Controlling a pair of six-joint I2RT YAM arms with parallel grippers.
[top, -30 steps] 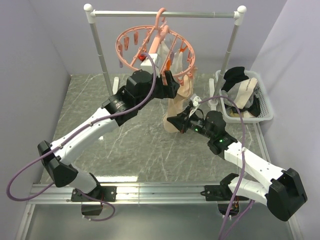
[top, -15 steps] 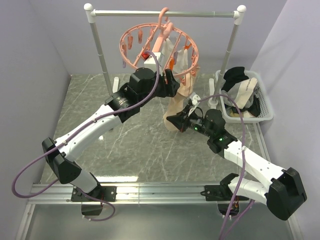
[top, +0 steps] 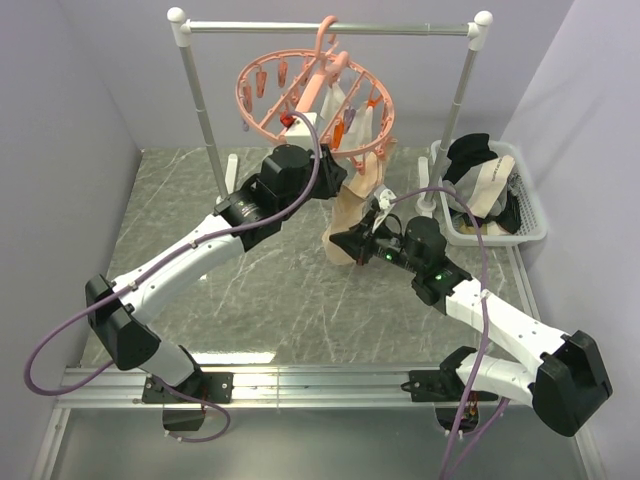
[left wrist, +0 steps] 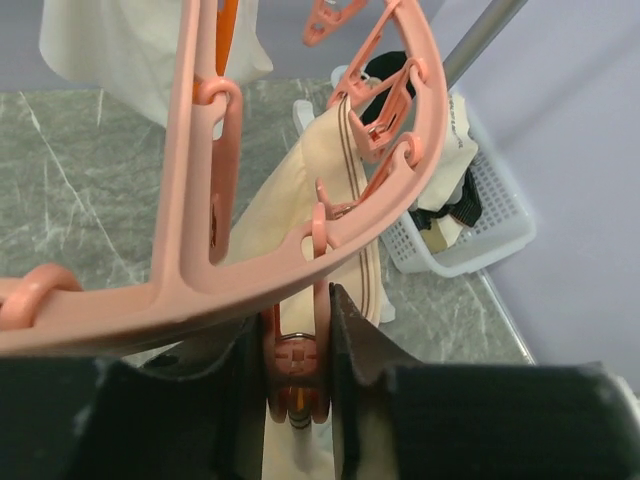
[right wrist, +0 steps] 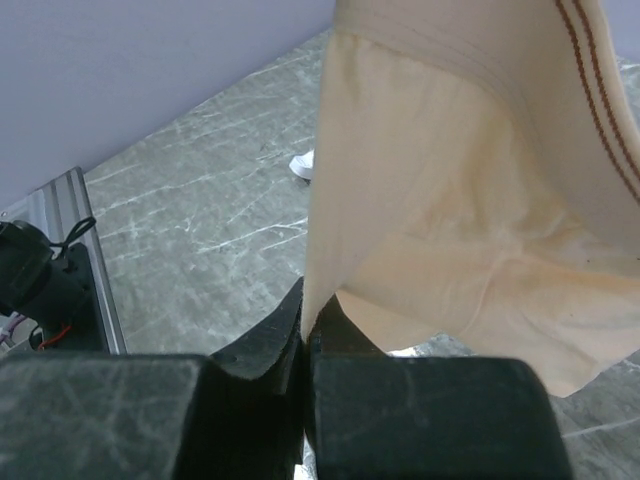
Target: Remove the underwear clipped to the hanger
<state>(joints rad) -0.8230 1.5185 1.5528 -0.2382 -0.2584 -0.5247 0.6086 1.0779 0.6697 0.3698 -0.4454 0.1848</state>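
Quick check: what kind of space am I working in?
Likely a lab test cell staged as a laundry corner: plain lilac walls around a marble-look table, a metal rail holding the hanger, a basket of underwear.

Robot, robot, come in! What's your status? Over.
Left gripper shut on pink clip. Right gripper shut on lower edge of cream underwear. Underwear hangs from hanger, not yet off. Nothing blocking seen.
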